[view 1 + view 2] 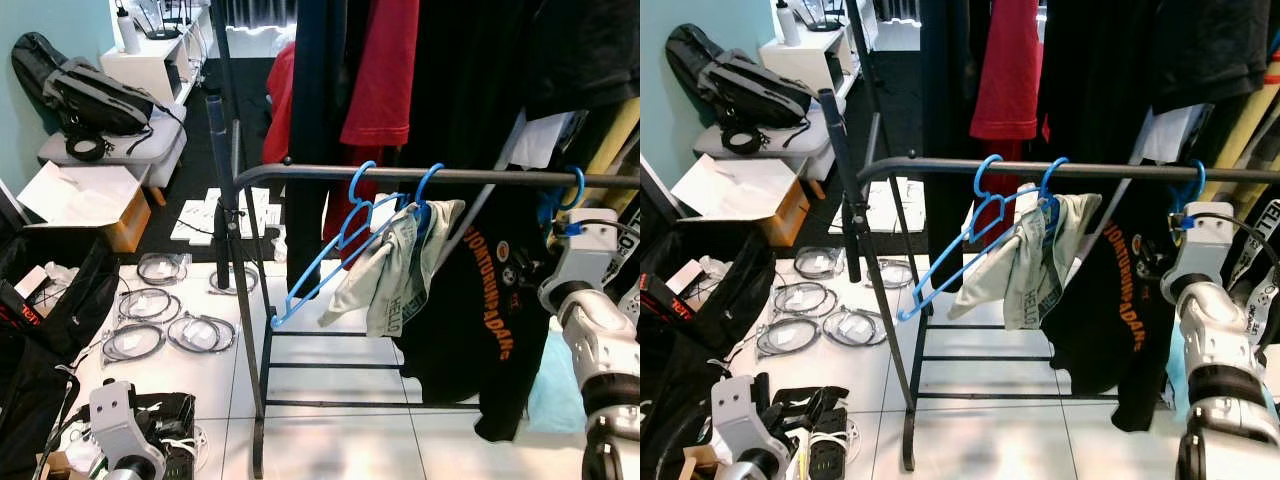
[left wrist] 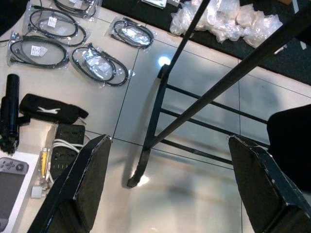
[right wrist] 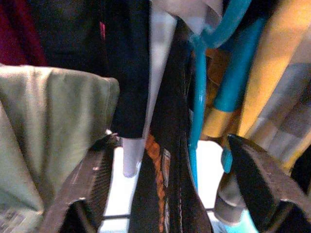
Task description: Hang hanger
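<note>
In the eye views, a bare blue hanger (image 1: pixel 330 255) is hanging tilted from the rail (image 1: pixel 470 177) near its left end, beside a second hanger holding pale shorts (image 1: pixel 395 268) reading "HELLO", while a black shirt (image 1: pixel 475 320) is showing partly hidden orange lettering. The left gripper (image 2: pixel 170 189) is pointing at the floor, fingers spread and empty. The right gripper (image 3: pixel 167 187) is gaping among blurred clothes, a blue hanger neck between its fingers untouched.

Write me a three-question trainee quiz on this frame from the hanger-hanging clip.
1. True or false: the right tool is open, close to the black T-shirt.
2. How many blue hanger hooks sit on the rail?
3. What lies on the floor tiles left of the rack: A) shoes, B) bagged cable coils, C) plates?

Key: 1 true. 2 three: the bare blue hanger, the one carrying a pale green garment, and a third hook by the right arm. 3 B.
</note>
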Motion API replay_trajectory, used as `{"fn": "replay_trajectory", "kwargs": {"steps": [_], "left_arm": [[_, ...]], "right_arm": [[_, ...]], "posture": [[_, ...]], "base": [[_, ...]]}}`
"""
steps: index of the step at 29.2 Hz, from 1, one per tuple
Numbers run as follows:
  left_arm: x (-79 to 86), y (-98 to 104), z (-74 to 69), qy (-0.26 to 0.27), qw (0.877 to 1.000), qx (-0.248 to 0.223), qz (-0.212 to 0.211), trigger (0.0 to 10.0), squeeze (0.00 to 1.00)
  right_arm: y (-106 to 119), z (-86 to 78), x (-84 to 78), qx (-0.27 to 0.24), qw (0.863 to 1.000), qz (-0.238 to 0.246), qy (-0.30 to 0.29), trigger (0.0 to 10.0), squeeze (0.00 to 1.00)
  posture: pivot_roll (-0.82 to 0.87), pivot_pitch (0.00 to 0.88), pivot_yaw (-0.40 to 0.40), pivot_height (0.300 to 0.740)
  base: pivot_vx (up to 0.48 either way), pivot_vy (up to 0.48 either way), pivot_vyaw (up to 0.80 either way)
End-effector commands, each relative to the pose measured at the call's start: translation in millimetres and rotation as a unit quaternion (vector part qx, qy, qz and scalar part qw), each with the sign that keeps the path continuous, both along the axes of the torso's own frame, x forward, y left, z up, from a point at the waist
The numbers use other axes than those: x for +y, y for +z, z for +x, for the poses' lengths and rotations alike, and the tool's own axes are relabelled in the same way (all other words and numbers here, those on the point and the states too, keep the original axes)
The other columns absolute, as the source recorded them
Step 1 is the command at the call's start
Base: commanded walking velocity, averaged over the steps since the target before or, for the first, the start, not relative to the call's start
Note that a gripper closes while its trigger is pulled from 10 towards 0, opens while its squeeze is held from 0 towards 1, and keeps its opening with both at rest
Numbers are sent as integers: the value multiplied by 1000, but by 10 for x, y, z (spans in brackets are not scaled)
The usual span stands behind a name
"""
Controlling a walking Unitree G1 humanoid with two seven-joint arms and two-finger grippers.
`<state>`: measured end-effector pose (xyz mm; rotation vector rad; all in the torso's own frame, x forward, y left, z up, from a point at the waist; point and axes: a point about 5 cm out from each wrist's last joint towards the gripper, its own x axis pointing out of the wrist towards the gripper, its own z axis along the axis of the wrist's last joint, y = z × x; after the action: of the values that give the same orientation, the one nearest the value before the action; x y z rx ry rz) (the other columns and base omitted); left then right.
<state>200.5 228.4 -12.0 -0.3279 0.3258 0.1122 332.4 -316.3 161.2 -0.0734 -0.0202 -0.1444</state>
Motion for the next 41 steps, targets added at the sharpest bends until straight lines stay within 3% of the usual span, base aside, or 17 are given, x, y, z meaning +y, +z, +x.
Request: {"fn": "replay_trajectory", "kwargs": {"steps": [1,2,7,12,15,16,17,24,26,33,37,41], "left_arm": [[18,-13,-35,3,1000,5,-4,10000,0],[24,-8,-38,2,1000,4,-4,10000,0],[32,-2,-39,1,1000,3,-4,10000,0],[34,16,-49,0,1000,-2,-6,10000,0],[39,20,-52,1,1000,-3,-5,10000,0],[43,22,-56,2,1000,-3,-5,10000,0],[46,20,-59,2,1000,-1,-7,10000,0],[42,6,-59,-2,1000,9,-10,10000,0],[35,10,-53,-4,1000,8,-8,10000,0],[19,15,-41,-7,1000,7,-5,10000,0],[7,13,-36,-10,1000,9,-5,10000,0],[5,12,-34,-10,1000,9,-5,10000,0]], "right_arm": [[22,-13,3,-13,1000,4,3,10000,1000],[12,-96,26,-25,999,-22,1,10000,1000],[-21,-168,34,-27,999,-46,-8,10000,1000],[-321,-438,72,-19,998,-55,-21,10000,1000],[-371,-499,76,-16,998,-63,-26,10000,1000],[-441,-578,84,-11,998,-60,-27,10000,286],[-485,-640,91,-9,998,-56,-27,10000,0],[-530,-726,87,-1,998,-54,-34,10000,0],[-614,-759,40,27,996,-73,-53,10000,0],[-818,-831,30,71,993,-64,-62,10000,0],[-1275,-1068,4,186,978,-50,-84,10000,0],[-1467,-1227,12,221,970,-29,-93,10000,0]], "posture": [[-45,105,1,740],[-47,110,1,740],[-51,113,1,740],[-49,117,-5,740],[-54,118,-4,740],[-56,121,-2,740],[-58,124,5,740],[-61,120,1,740],[-60,117,-7,740],[-60,116,-10,740],[-60,113,-13,740],[-58,113,-14,740]], "base": [[0,0,0],[0,0,0],[0,0,0],[0,0,0],[0,0,0],[0,0,0],[0,0,0],[0,0,0],[0,0,0],[-196,0,0],[-279,0,0],[-279,0,0]]}}
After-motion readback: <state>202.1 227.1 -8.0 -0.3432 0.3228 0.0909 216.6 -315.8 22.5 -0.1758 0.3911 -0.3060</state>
